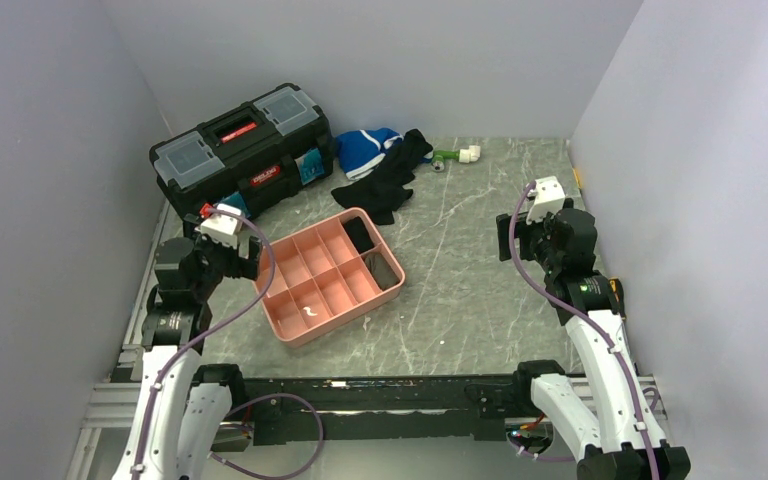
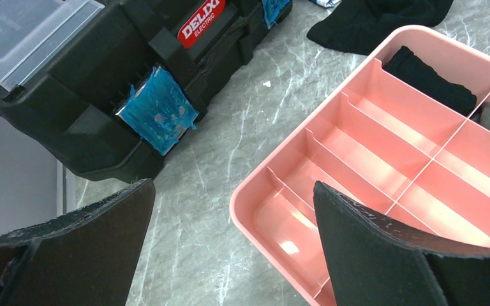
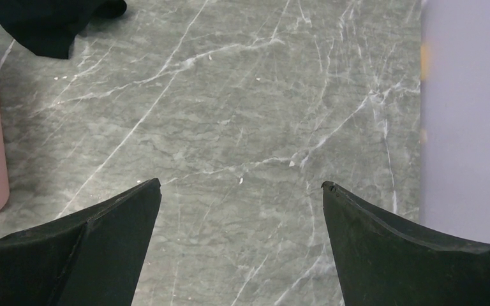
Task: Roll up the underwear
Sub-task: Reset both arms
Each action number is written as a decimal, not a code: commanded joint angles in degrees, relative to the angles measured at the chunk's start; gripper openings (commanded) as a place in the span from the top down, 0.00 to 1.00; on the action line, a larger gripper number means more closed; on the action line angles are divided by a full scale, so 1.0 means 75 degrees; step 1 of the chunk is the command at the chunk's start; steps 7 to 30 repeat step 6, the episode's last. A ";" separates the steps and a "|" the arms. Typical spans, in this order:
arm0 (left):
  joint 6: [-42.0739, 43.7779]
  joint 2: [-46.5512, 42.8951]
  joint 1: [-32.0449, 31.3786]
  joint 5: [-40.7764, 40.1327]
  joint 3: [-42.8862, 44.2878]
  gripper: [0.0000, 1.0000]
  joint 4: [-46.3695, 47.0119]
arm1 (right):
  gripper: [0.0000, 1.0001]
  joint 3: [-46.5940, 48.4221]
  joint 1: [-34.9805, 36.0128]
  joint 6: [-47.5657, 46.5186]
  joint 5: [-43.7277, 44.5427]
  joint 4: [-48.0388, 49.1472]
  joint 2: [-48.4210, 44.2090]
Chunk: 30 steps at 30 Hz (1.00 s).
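Veined marble tabletop [image 2: 230, 121] beneath wedge-fingered, wide-splayed left claw [image 2: 233, 191]

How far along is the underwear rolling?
Seemingly done: the underwear, a dark grey roll, sits in a pink tray compartment beside a black roll. In hand: nothing; left end effector and right end effector open, empty. Left: possibly black garment and blue-and-white garment, loose behind.

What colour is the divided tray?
The tray is salmon pink; the left wrist view shows it best.
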 commanded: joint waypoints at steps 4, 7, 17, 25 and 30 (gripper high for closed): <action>-0.0041 -0.0023 0.0083 0.0243 -0.0026 0.01 0.0274 | 0.00 -0.0025 -0.0029 0.0009 0.0081 0.0170 -0.0015; -0.0048 -0.0034 0.0095 0.0277 -0.0043 0.01 0.0295 | 0.00 0.0033 -0.0025 0.0050 0.0102 0.0134 -0.0036; -0.0048 -0.0034 0.0095 0.0277 -0.0043 0.01 0.0295 | 0.00 0.0033 -0.0025 0.0050 0.0102 0.0134 -0.0036; -0.0048 -0.0034 0.0095 0.0277 -0.0043 0.01 0.0295 | 0.00 0.0033 -0.0025 0.0050 0.0102 0.0134 -0.0036; -0.0048 -0.0034 0.0095 0.0277 -0.0043 0.01 0.0295 | 0.00 0.0033 -0.0025 0.0050 0.0102 0.0134 -0.0036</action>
